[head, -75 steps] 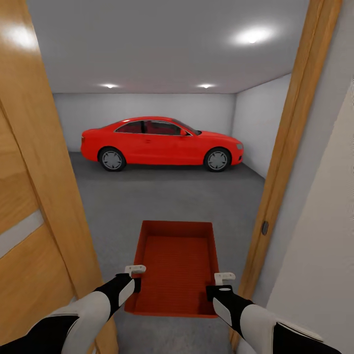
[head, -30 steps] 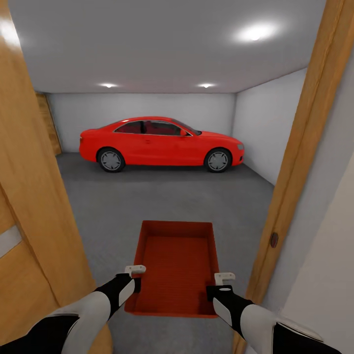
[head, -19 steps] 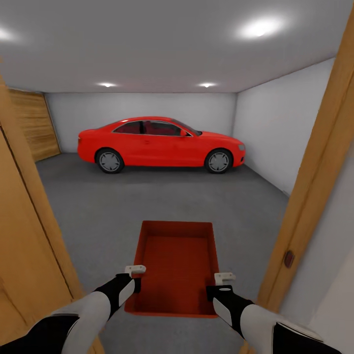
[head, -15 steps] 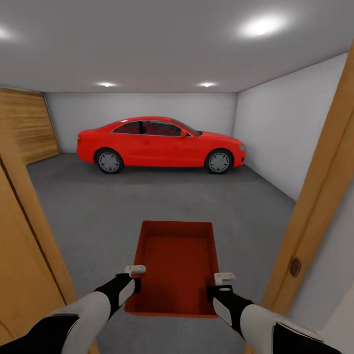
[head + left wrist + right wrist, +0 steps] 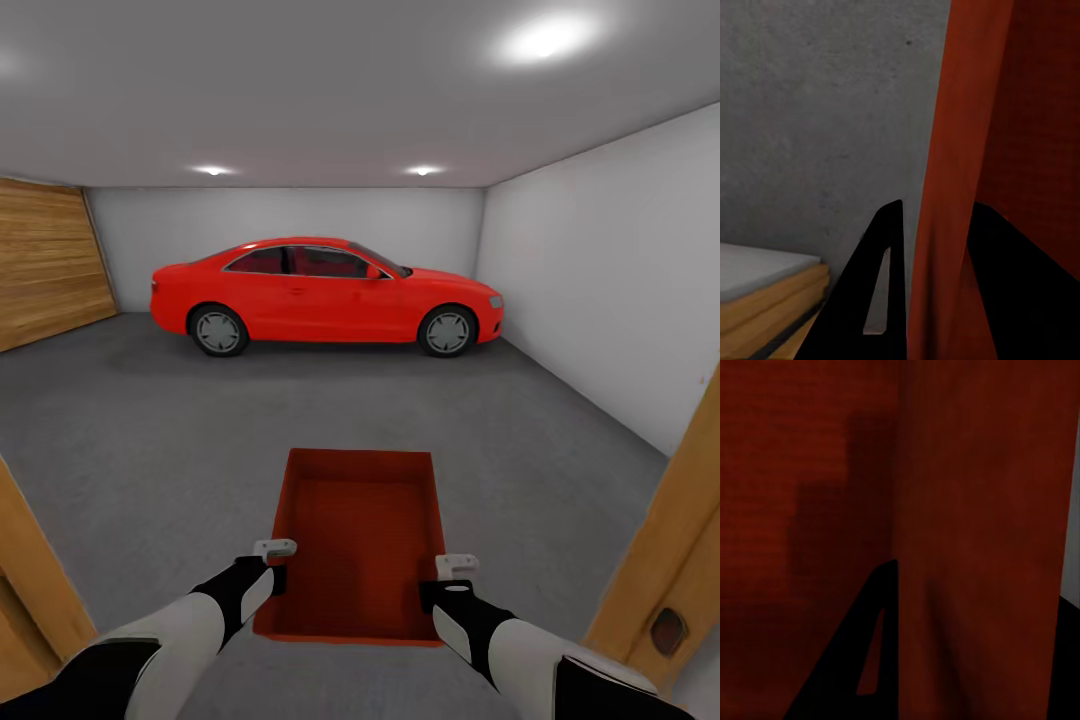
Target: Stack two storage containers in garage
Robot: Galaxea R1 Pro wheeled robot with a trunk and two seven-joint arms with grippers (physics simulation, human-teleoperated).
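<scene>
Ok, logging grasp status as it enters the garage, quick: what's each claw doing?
Left claw: shut on the storage container's left wall.
Right claw: shut on its right wall.

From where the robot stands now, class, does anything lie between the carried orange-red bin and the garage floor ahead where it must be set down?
Nothing visible does. The bin hangs over bare concrete floor; the red car is parked far beyond.

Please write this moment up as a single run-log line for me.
location: garage doorway, over concrete floor | carried: storage container | left gripper: clamped on left wall | right gripper: clamped on right wall | ahead: red car
</scene>
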